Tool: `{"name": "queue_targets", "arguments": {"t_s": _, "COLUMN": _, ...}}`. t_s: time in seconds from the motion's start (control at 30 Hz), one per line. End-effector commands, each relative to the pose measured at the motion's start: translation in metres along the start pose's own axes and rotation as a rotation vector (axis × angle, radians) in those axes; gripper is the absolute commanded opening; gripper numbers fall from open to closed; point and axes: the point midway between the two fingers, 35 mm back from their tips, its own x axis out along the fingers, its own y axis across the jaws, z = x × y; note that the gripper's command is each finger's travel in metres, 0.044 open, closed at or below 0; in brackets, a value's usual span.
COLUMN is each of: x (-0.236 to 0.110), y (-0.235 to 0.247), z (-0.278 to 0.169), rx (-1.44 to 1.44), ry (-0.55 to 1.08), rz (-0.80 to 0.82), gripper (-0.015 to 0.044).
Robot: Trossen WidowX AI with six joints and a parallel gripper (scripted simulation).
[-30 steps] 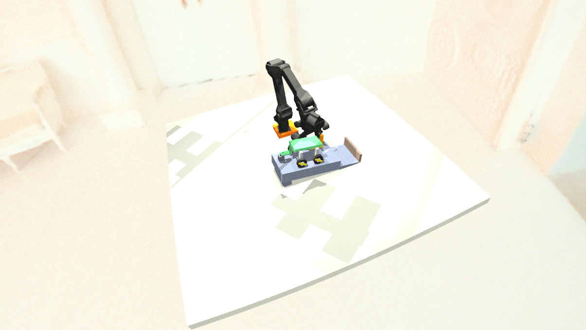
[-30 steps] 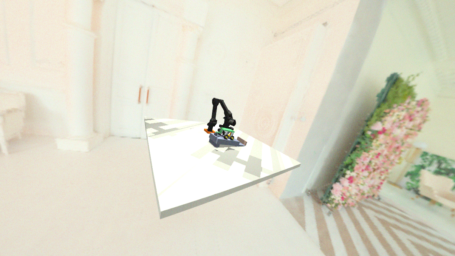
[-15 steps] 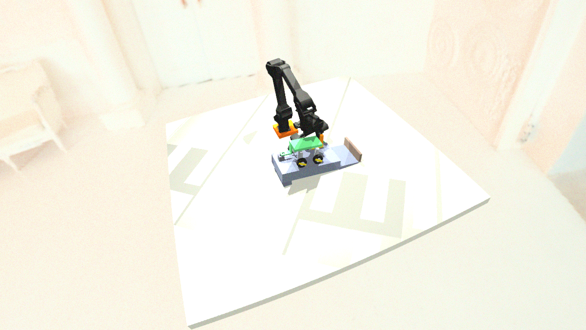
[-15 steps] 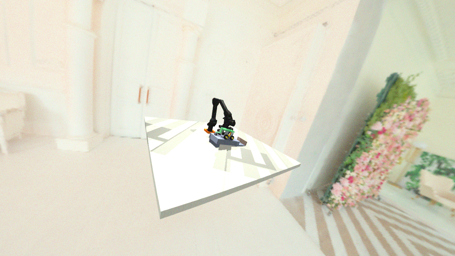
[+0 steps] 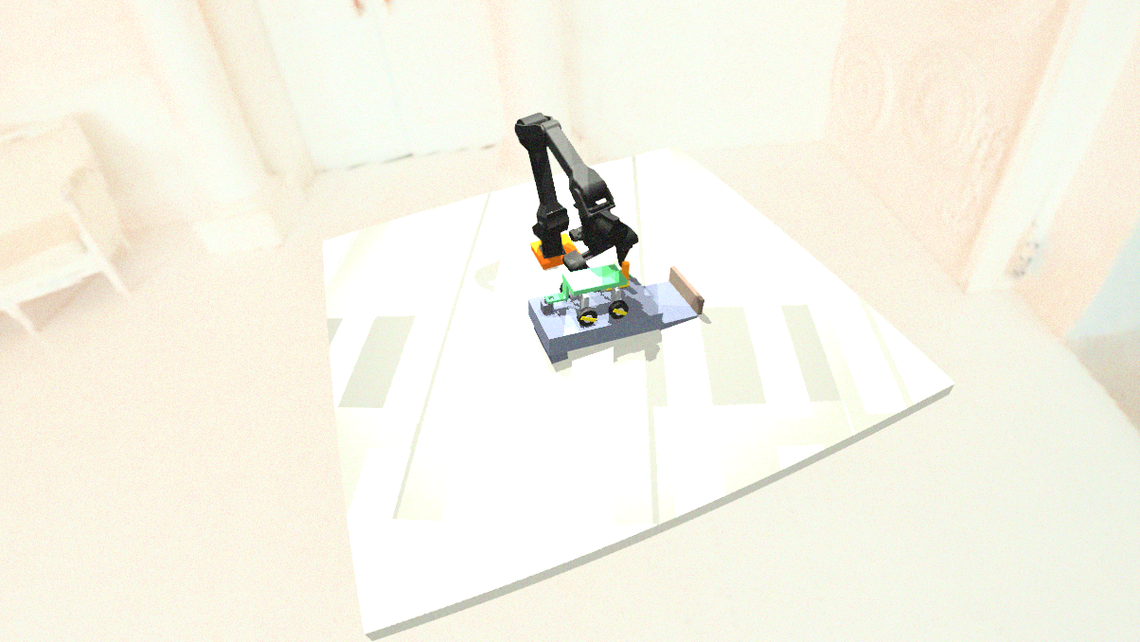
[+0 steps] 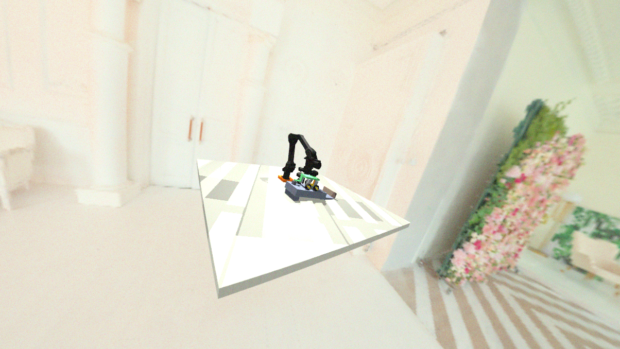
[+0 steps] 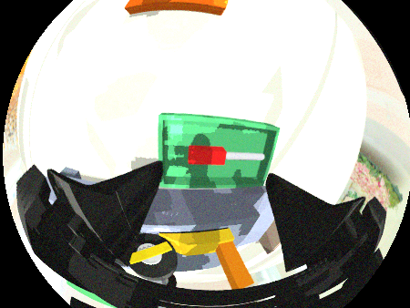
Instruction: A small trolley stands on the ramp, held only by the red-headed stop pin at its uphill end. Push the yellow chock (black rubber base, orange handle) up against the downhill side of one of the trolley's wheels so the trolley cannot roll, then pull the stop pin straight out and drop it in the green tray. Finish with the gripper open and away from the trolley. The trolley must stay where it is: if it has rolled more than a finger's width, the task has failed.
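The red-headed stop pin (image 7: 207, 155) lies inside the green tray (image 7: 161, 152). My gripper (image 5: 598, 259) (image 7: 217, 173) is open above the tray, with no pin between its fingers. The trolley (image 5: 594, 281) (image 6: 308, 177) stands on the blue-grey ramp (image 5: 574, 344) (image 6: 305, 193) (image 7: 182, 205); one of its wheels (image 7: 157, 269) shows at the lower left of the wrist view. The yellow chock (image 7: 198, 245), with its orange handle (image 7: 234, 266) (image 5: 626, 272), sits at that wheel's downhill side; whether they touch is hard to tell. The tray is hidden in the top and exterior views.
A brown end board (image 5: 685, 290) (image 6: 330, 192) (image 7: 270, 239) stands at the ramp's low end. The trolley and ramp are close beside my fingers. The arm's orange base (image 5: 552, 255) (image 6: 285, 178) (image 7: 178, 6) is behind the ramp in the top and exterior views.
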Motion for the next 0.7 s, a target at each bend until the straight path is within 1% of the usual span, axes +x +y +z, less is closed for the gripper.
{"name": "queue_targets", "arguments": {"t_s": 0.0, "x": -0.014, "y": -0.003, "z": -0.001, "rx": -0.005, "ry": 0.005, "rz": -0.005, "gripper": 0.0440}}
{"name": "queue_targets", "arguments": {"t_s": 0.1, "x": -0.019, "y": -0.004, "z": -0.001, "rx": -0.005, "ry": 0.005, "rz": -0.005, "gripper": 0.0440}}
{"name": "queue_targets", "arguments": {"t_s": 0.5, "x": -0.058, "y": -0.011, "z": -0.001, "rx": -0.005, "ry": 0.005, "rz": -0.005, "gripper": 0.0440}}
{"name": "queue_targets", "arguments": {"t_s": 0.67, "x": -0.062, "y": -0.012, "z": -0.002, "rx": -0.005, "ry": 0.005, "rz": -0.006, "gripper": 0.0440}}
